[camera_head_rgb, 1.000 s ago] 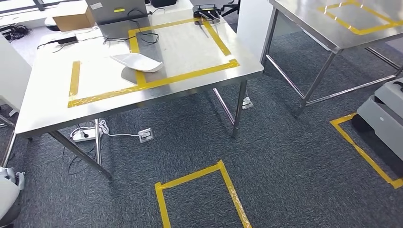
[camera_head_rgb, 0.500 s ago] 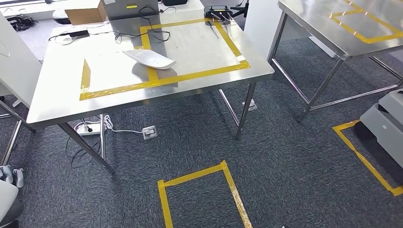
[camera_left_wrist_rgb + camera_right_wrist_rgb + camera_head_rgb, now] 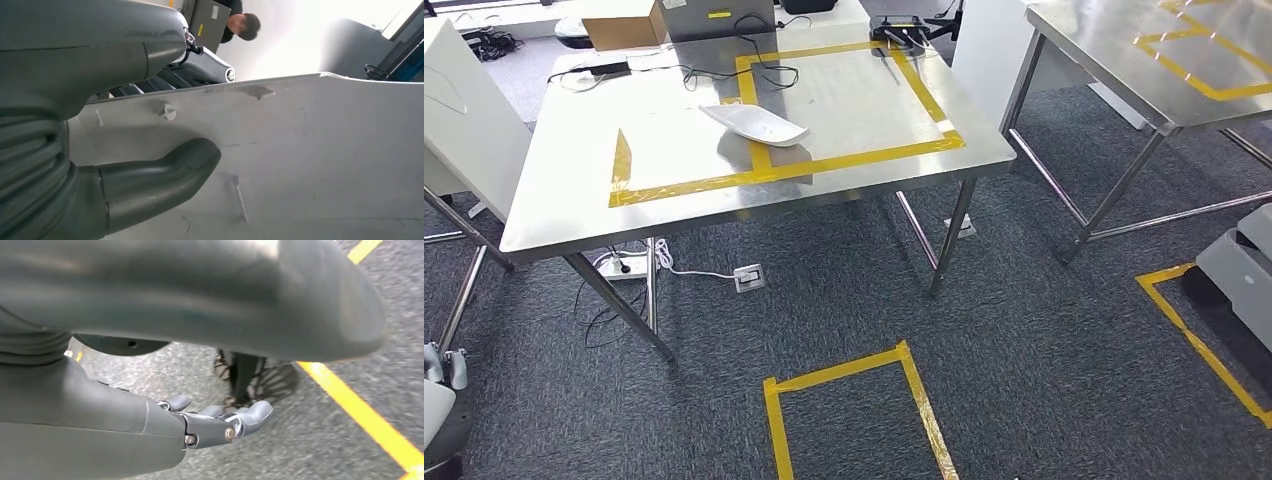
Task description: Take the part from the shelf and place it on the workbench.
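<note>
In the left wrist view my left hand point(image 3: 60, 100) grips a big white moulded part point(image 3: 310, 150): the thumb point(image 3: 155, 180) presses on its face and the dark fingers point(image 3: 200, 65) hook over its edge. A white slanted panel point(image 3: 469, 120) at the left of the head view is furniture beside the bench. The steel workbench point(image 3: 574, 200) stands ahead, marked with yellow tape frames. Another white curved part point(image 3: 754, 124) lies on it across the tape. My right hand point(image 3: 220, 422) hangs over the carpet, fingers loosely apart, holding nothing.
A cardboard box point(image 3: 622, 22), a laptop point(image 3: 724, 15) and cables sit at the bench's far side. A second steel table point(image 3: 1124, 60) stands to the right, with a grey unit point(image 3: 1239, 270) beside it. A yellow tape square point(image 3: 854, 405) marks the carpet before the bench.
The whole head view has shifted: the bench and floor marks slid right and down, so the camera has turned. The white part on the bench stays where it lay.
</note>
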Motion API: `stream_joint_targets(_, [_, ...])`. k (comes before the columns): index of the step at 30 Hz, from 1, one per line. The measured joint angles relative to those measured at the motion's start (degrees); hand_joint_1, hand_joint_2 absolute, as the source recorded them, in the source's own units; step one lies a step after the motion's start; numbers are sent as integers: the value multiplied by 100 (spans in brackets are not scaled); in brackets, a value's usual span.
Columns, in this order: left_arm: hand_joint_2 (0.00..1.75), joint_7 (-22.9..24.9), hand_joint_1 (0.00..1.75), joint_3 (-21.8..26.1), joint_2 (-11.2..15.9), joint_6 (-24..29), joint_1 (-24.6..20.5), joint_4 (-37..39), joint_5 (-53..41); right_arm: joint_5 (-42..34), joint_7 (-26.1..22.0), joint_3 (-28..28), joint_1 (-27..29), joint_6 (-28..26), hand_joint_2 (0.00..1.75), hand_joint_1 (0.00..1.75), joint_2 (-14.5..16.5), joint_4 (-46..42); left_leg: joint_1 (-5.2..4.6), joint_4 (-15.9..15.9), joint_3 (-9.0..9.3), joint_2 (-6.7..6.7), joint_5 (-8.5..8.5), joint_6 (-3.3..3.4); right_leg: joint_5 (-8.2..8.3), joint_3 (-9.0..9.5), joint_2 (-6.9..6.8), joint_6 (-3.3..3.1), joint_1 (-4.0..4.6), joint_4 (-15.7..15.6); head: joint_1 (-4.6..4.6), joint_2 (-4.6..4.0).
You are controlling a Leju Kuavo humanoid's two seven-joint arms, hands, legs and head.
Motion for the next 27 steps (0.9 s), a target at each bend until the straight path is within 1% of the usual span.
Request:
stream_joint_targets(1, [175,1,175,1,0,0,11,-2,9,-8,-27,-4,2,24,0,0,1,0,4,3,4,-11,-6,-10,13,-34,0,5,-4,44,0,-1])
stream_joint_targets(5, [175,1,175,1,-1,0,21,-6,13,-10,-50,-11,3,40,0,0,1,0,12,7,11,-23,-16,-24,80,-14,0,12,-10,-25,0,0])
stream_joint_targets(6, [175,2,175,1,-2,0,27,-10,16,-10,-71,-16,4,54,0,0,1,0,23,12,21,-35,-26,-40,181,51,1,19,-17,-175,0,0])
stream_joint_targets(7, [175,5,175,1,-3,0,33,-18,22,-10,-97,-22,4,75,0,0,0,0,40,23,37,-50,-43,-64,339,164,1,26,-28,-433,0,0])
stream_joint_targets(8, [175,24,175,0,-9,6,40,-51,30,-10,-133,-28,1,105,0,0,4,1,54,42,45,-77,-83,-132,476,320,17,0,-27,-813,3,1])
stream_joint_targets(9, [175,47,175,-1,-18,15,47,-88,34,-9,-164,-32,3,127,0,0,9,2,67,72,66,-104,-116,-211,602,468,32,-45,-30,-1168,5,1])
stream_joint_targets(10, [175,68,175,-1,-26,31,56,-128,32,-9,-177,-34,5,132,0,0,14,3,74,93,87,-124,-141,-287,659,579,44,-107,-28,-1412,7,1])
stream_joint_targets(11, [175,92,175,-1,-35,53,66,-172,21,-9,-181,-36,9,124,0,0,20,4,77,122,90,-131,-164,-360,656,659,53,-181,-22,-1552,9,1])
stream_joint_targets(12, [175,102,175,-1,-39,70,76,-195,5,-9,-168,-37,17,94,0,0,21,4,83,199,77,-104,-163,-386,656,706,44,-232,-25,-1560,6,1])
stream_joint_targets(13, [175,109,175,-1,-43,89,83,-223,-10,-7,-143,-38,20,56,0,0,22,4,83,356,-5,-63,-180,-400,642,757,35,-276,-22,-1567,3,1])
stream_joint_targets(14, [175,119,175,0,-47,108,90,-251,-26,-3,-110,-39,22,18,0,0,22,4,81,627,-164,-21,-235,-410,621,801,28,-315,-17,-1576,0,1])
stream_joint_targets(15, [175,131,175,3,-51,122,104,-279,-41,4,-67,-39,21,-27,0,0,22,4,74,994,-387,14,-341,-416,589,835,22,-348,-7,-1579,-2,1])
stream_joint_targets(16, [175,152,175,6,-54,139,128,-305,-57,16,-14,-39,21,-72,0,0,22,4,67,1368,-640,27,-484,-419,552,866,20,-373,5,-1579,-4,1])
stream_joint_targets(17, [175,182,175,10,-55,156,159,-328,-76,28,38,-39,22,-119,0,0,22,4,61,1647,-856,29,-609,-417,509,907,18,-390,21,-1579,-4,1])
stream_joint_targets(18, [175,221,175,15,-56,167,194,-352,-95,38,86,-39,25,-161,0,0,23,4,55,1761,-995,31,-660,-402,461,962,17,-399,35,-1579,-3,1])
stream_joint_targets(19, [175,259,175,20,-57,175,224,-377,-114,44,126,-39,30,-199,0,0,25,4,44,1670,-1028,32,-595,-371,411,1028,18,-402,49,-1579,-3,0])
stream_joint_targets(20, [175,293,175,27,-57,180,251,-408,-132,44,158,-39,33,-229,0,0,28,4,27,1392,-967,35,-409,-327,359,1103,17,-399,60,-1580,-3,0])
stream_joint_targets(21, [175,322,175,38,-56,180,276,-444,-150,42,185,-39,38,-246,0,0,38,5,-2,1007,-861,53,-130,-264,305,1159,18,-393,66,-1584,-3,0])
stream_joint_targets(22, [175,345,175,53,-54,177,303,-479,-165,39,205,-40,40,-257,0,0,51,5,-37,662,-770,75,81,-213,250,1213,21,-375,77,-1583,-10,1])
stream_joint_targets(23, [175,371,175,67,-49,171,327,-512,-178,34,219,-40,36,-260,0,0,62,6,-69,412,-705,95,220,-174,197,1246,21,-349,85,-1591,-17,1])
stream_joint_targets(24, [175,396,175,77,-43,163,349,-541,-187,24,227,-41,34,-257,0,0,72,7,-93,271,-664,108,287,-142,164,1285,19,-313,92,-1595,-26,1])
stream_joint_targets(25, [175,416,175,83,-37,155,365,-565,-190,14,225,-42,31,-251,0,0,76,7,-100,235,-644,100,253,-122,152,1338,16,-275,102,-1598,-31,1])
stream_joint_targets(26, [175,440,175,84,-34,149,374,-586,-192,3,221,-43,28,-239,0,0,78,7,-91,213,-583,81,250,-95,150,1383,9,-245,105,-1596,-32,1])
stream_joint_targets(27, [175,462,175,84,-34,145,381,-609,-192,-3,216,-45,29,-218,0,0,81,7,-76,185,-505,64,250,-60,155,1408,7,-219,105,-1527,-31,1])
